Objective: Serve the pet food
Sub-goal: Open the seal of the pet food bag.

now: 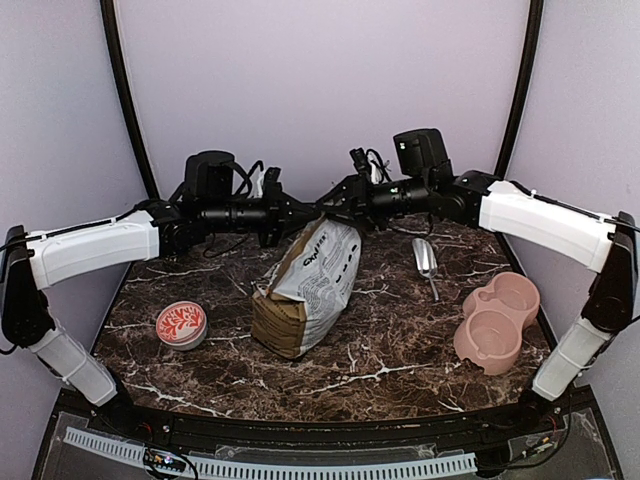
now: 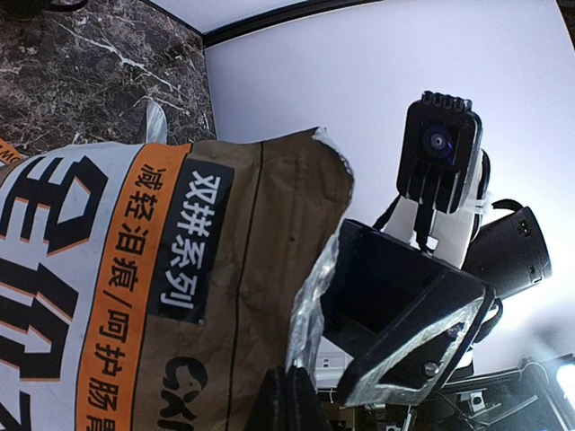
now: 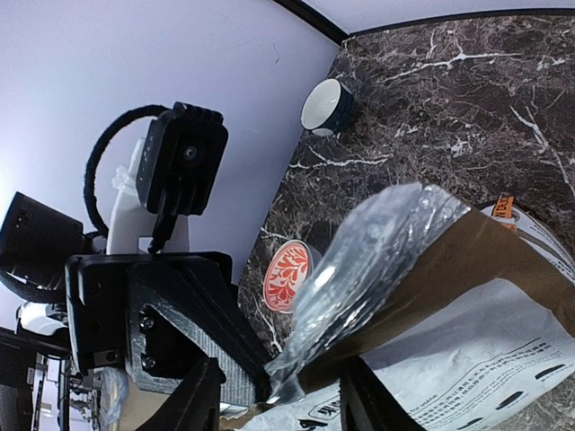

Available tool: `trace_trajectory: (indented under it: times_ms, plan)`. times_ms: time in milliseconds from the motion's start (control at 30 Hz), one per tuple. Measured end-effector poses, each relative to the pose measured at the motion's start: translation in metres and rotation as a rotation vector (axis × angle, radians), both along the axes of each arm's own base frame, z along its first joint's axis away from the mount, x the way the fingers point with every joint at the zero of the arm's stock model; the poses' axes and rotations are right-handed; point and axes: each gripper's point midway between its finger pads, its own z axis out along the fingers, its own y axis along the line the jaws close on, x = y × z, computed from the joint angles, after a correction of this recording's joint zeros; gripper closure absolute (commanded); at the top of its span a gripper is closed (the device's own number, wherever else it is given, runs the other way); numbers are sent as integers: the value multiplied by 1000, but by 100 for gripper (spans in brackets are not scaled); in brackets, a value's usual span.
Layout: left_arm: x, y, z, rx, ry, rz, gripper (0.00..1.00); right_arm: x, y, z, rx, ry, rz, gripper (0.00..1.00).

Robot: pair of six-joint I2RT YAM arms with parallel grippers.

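Note:
The tan-and-white paper bag (image 1: pixel 305 285) stands tilted in the middle of the marble table (image 1: pixel 400 370), top toward the back. My left gripper (image 1: pixel 298 216) is shut on the bag's top edge; in the left wrist view its jaws (image 2: pixel 292 395) pinch the silvery lining (image 2: pixel 310 305). My right gripper (image 1: pixel 332 205) faces it at the same opening. Its fingers (image 3: pixel 202 400) stand apart on either side of the lining's other flap (image 3: pixel 359 269), not pressed on it. The pet food is out of view. The pink double bowl (image 1: pixel 495 320) sits at the right.
A metal scoop (image 1: pixel 426 260) lies behind the bowl. A round tin with a red patterned lid (image 1: pixel 181 323) sits at the left, also visible in the right wrist view (image 3: pixel 289 274). A small white-and-dark round container (image 3: pixel 325 106) stands by the back wall.

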Motion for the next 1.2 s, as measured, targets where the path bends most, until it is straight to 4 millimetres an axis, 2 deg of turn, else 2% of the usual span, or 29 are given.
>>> trace_trajectory:
  times_ms: [167,400,733,967,1200]
  plan:
    - [1,1,-2,1,3,-8,100,2,2,-7,-19,19,6,82]
    - [2,0,-4,7,-9,-20,100,3,3,-5,-38,13,24,100]
    - [4,2,-8,21,-19,-22,100,5,7,-6,-112,-60,84,100]
    - [6,4,-11,36,-9,-11,100,6,12,-11,-431,-307,87,100]
    - [7,5,-23,62,38,4,100,10,6,-30,-716,-540,43,100]
